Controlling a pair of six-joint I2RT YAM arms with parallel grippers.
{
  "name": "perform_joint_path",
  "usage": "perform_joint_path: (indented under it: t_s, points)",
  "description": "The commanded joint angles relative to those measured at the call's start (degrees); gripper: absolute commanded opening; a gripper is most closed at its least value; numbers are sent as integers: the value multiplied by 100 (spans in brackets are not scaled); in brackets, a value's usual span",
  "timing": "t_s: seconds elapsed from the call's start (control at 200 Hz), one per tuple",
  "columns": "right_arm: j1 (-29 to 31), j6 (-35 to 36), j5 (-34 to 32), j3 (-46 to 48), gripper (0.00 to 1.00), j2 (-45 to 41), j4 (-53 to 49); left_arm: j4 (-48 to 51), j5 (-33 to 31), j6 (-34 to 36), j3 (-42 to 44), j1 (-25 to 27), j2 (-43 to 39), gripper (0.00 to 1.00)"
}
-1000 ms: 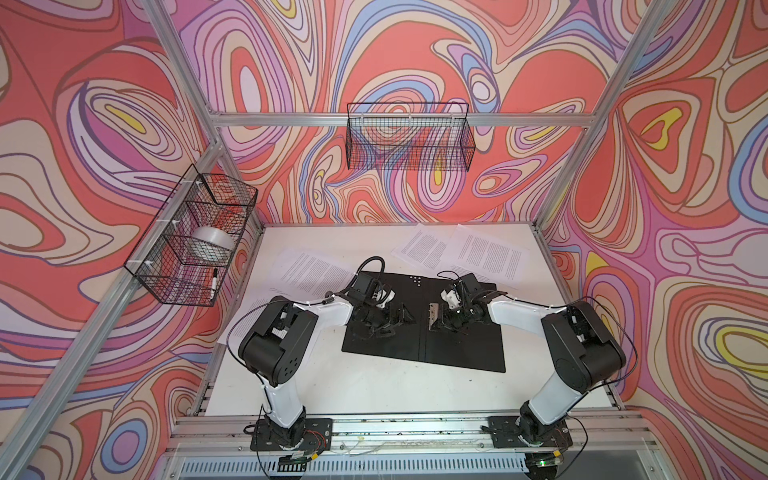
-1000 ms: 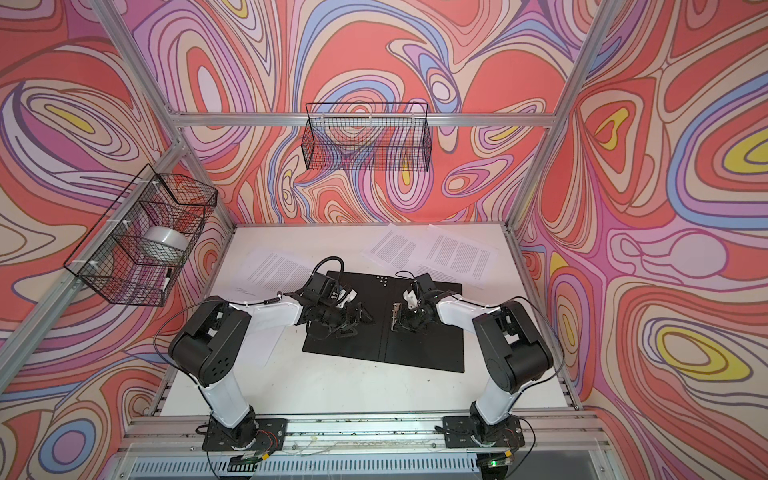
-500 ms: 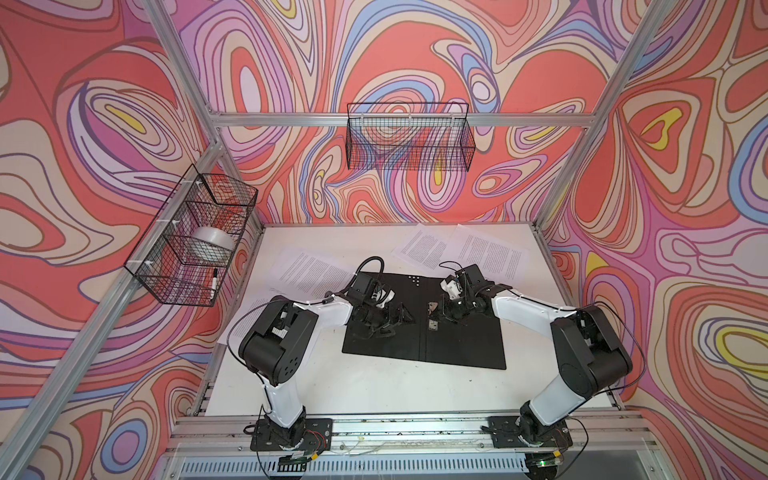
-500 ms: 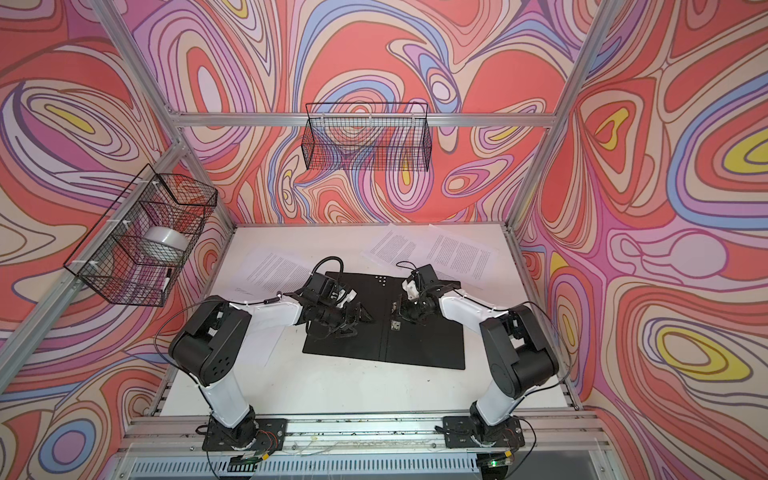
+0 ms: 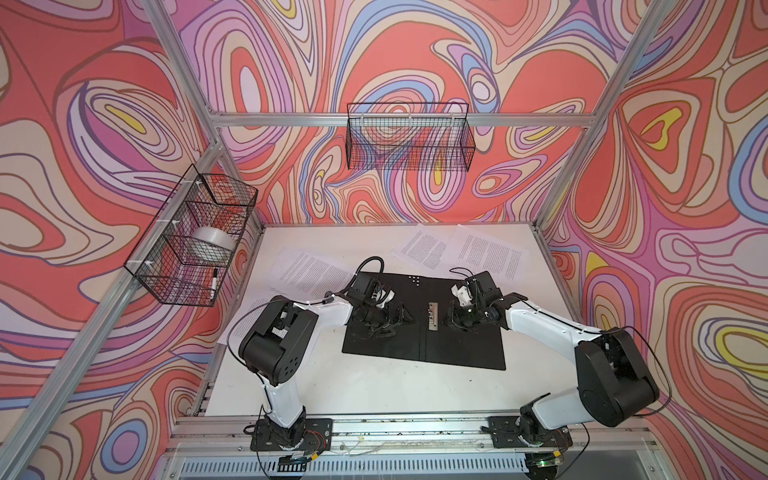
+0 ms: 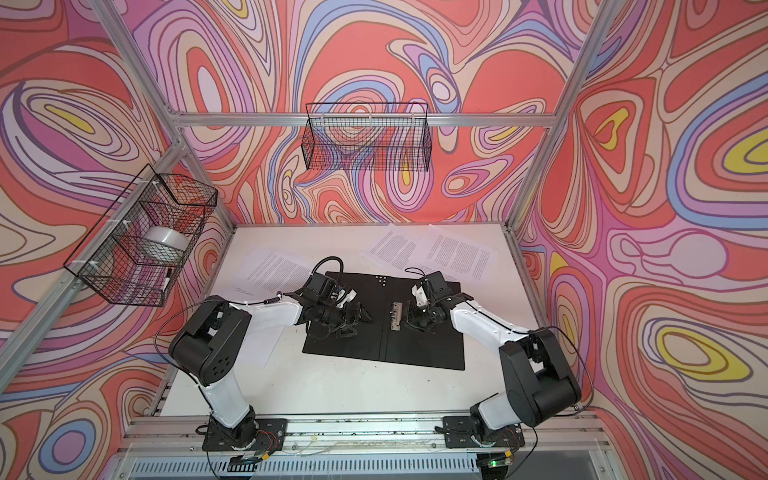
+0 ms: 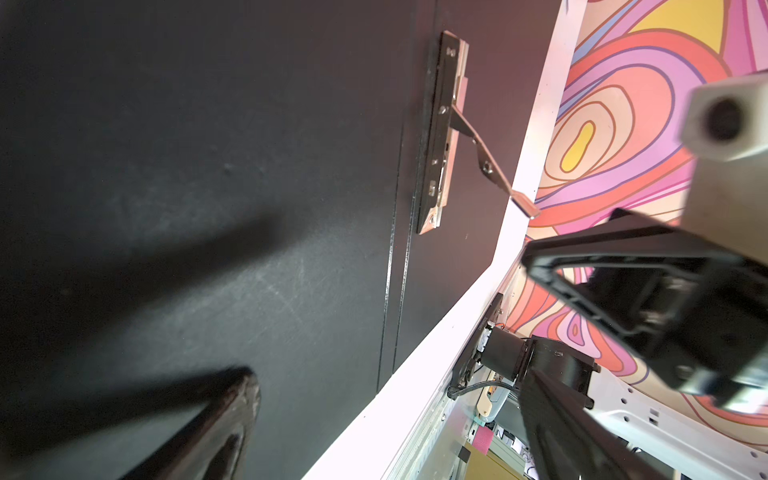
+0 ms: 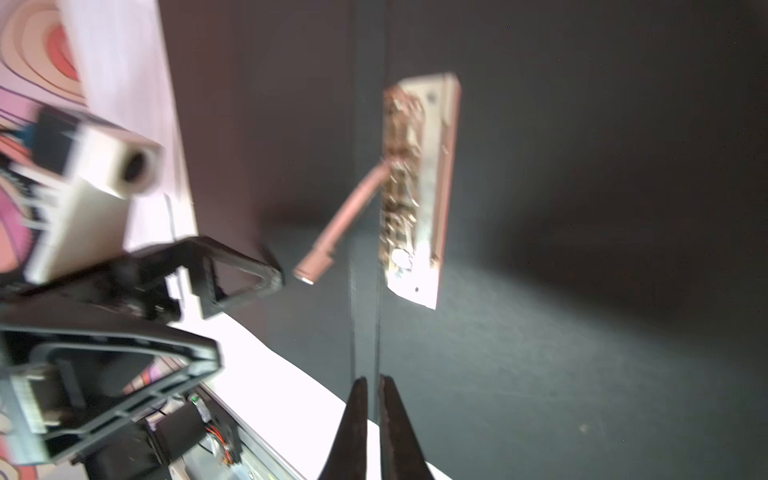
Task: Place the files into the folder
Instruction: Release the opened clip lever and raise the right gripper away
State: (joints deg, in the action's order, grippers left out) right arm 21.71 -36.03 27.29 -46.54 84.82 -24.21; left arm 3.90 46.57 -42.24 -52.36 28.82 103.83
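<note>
The folder (image 5: 424, 347) is lying open, black side up, on the counter (image 5: 374, 388), its spine clip (image 5: 434, 316) lever standing raised. The files (image 5: 486, 253) are lying outside it, far and left. The right claw (image 8: 371, 380), pinched shut and empty, is drawing up and away from the clip. The left claw (image 5: 397, 324) is gaping empty over the left leaf. The clip is probably sitting ready for sheets.
</note>
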Motion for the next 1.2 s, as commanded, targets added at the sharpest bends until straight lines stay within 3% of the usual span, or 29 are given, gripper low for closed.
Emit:
perform_joint_path:
  t_s: [0.0,0.205,0.376,0.651,0.831,0.961,1.192]
  points:
    - [93,-229,230,75,5,235,555,1166,-1359,-4,525,-43,691,99]
    - [158,-430,548,-224,9,919,1226,1166,-1345,-14,536,-42,691,98]
    - [-79,-341,301,-982,12,1487,1126,1166,-1349,0,546,-42,658,98]
    - [-596,-177,400,-2649,31,2664,911,1166,-1333,-2,492,-38,629,98]
    - [-606,165,295,-3057,45,2175,511,1453,-1279,113,129,-31,335,98]
    - [-606,389,200,-2695,55,1457,303,2014,-1318,265,-536,-34,-21,98]
    - [-607,792,-132,-1684,79,-125,-111,3115,-2372,194,-1171,-28,-1479,100]
